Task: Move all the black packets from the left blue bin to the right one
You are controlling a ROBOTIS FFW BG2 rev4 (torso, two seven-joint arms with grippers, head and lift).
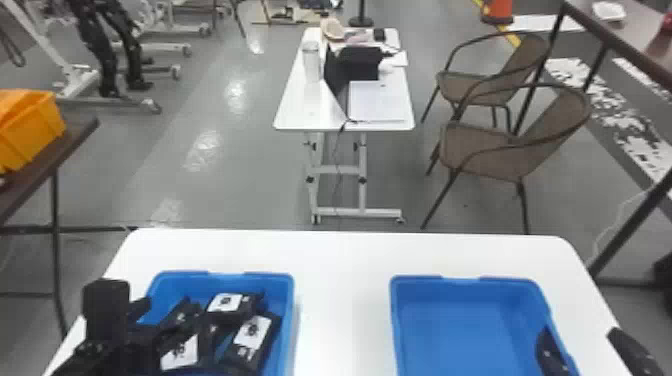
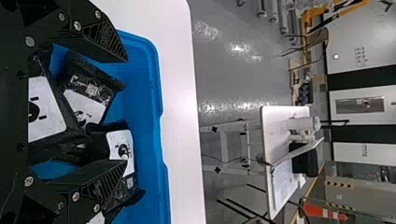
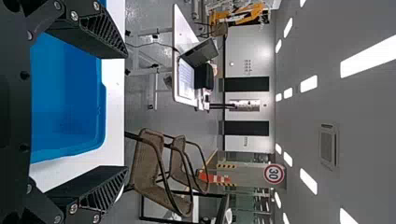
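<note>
white table [image 1: 345, 310]: bins apart, presumably one per arm | left blue bin [image 1: 287, 312]: source | right blue bin [image 1: 450, 325]: destination | left gripper [image 2: 126, 111]: fingers wide over source, likely pick-ready | right gripper [image 3: 126, 112]: fingers wide, outer side, probably idle | black packets [image 1: 250, 332]: heaped in source

Black packets [image 1: 248, 340] with white labels, piled askew in left blue bin [image 1: 292, 320], right blue bin [image 1: 460, 330] empty

The number 30 stands on a round red-rimmed sign [image 3: 274, 174].
</note>
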